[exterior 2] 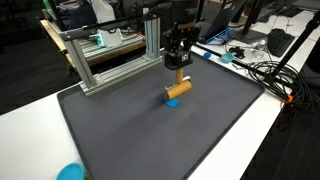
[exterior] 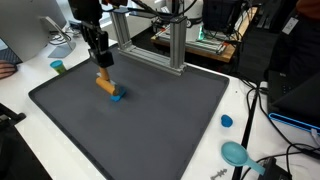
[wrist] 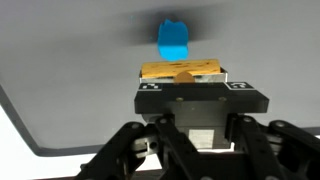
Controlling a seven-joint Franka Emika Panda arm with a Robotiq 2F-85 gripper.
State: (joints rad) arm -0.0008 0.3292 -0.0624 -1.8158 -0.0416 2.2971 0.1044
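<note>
The arm points straight down over the dark surface [exterior: 180, 125], its hand [exterior: 101, 66] clamped on a tilted wooden roller [exterior: 105, 84]. A piece of blue dough [exterior: 117, 96] lies just beside it at four o'clock.

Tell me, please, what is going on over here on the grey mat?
The robot arm's pincer appears to be shut on a tan wooden roller, holding it tilted just above the dark grey mat. A small piece of blue dough lies on the mat beside the wooden roller's lower end. Whether the two touch cannot be told.
</note>
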